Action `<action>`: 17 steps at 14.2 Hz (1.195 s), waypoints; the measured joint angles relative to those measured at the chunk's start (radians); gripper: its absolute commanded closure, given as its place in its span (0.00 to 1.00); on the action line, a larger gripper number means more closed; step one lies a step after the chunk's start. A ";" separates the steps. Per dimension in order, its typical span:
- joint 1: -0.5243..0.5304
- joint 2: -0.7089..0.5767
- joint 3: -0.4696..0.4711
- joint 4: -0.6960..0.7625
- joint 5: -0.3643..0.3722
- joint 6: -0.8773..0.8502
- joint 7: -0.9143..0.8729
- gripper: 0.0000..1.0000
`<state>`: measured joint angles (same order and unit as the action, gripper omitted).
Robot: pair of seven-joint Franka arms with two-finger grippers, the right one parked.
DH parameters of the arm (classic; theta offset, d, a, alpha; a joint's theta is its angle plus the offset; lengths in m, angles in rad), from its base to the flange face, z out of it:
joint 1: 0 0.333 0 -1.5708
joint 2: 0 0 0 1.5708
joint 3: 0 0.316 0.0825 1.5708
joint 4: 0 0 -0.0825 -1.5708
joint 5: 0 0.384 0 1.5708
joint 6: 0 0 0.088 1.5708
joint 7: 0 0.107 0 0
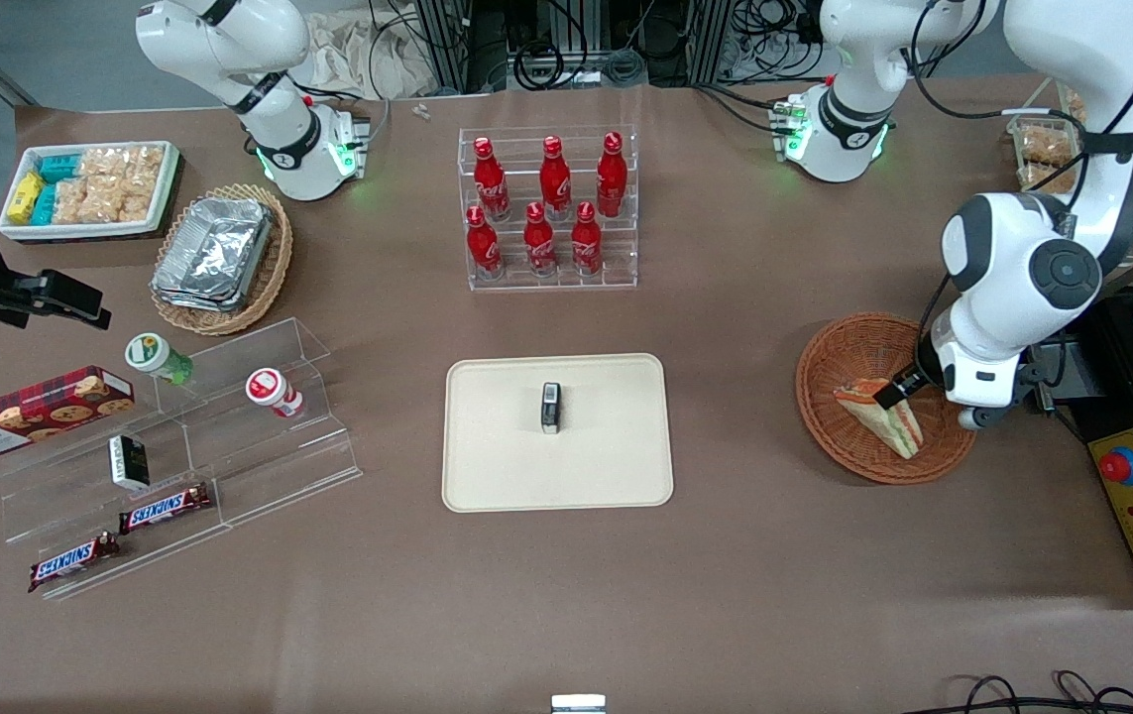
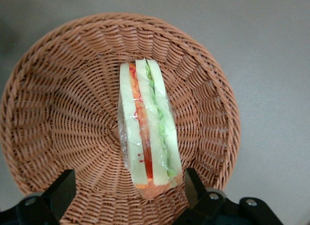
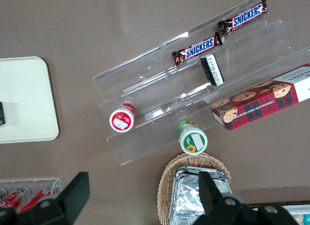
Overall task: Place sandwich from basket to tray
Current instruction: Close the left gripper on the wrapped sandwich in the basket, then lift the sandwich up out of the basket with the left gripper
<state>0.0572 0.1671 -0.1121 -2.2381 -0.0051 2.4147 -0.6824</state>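
Flat cream-beige rectangular tray [image 1: 606, 466] sits well clear toward the parked arm. Gripper [image 2: 128, 193] hovers over the round reddish-brown wicker basket [image 2: 58, 113], fingers spread, straddling the film-wrapped triangular wedge sandwich [image 2: 147, 133]. Descend centred, squeeze the bread faces lightly; wrap looks slippery.

Glossy white arm [image 1: 1022, 268] with rounded joint housings, dark grey circular joint caps and black bands; black cables trail along its links. Green lights glow at its base [image 1: 839, 134]. The gripper [image 1: 898, 389] is black with matte fingers [image 2: 60, 191].
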 measured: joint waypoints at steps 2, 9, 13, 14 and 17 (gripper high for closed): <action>0.000 0.021 0.000 -0.009 0.000 0.024 0.000 0.00; 0.000 0.075 0.001 -0.012 0.000 0.062 -0.040 0.00; 0.000 0.109 0.003 -0.014 0.000 0.098 -0.071 0.23; 0.000 0.114 0.003 -0.014 -0.001 0.102 -0.077 0.49; 0.000 0.114 0.004 -0.012 -0.001 0.106 -0.117 0.90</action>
<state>0.0576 0.2814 -0.1086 -2.2500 -0.0060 2.5203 -0.7994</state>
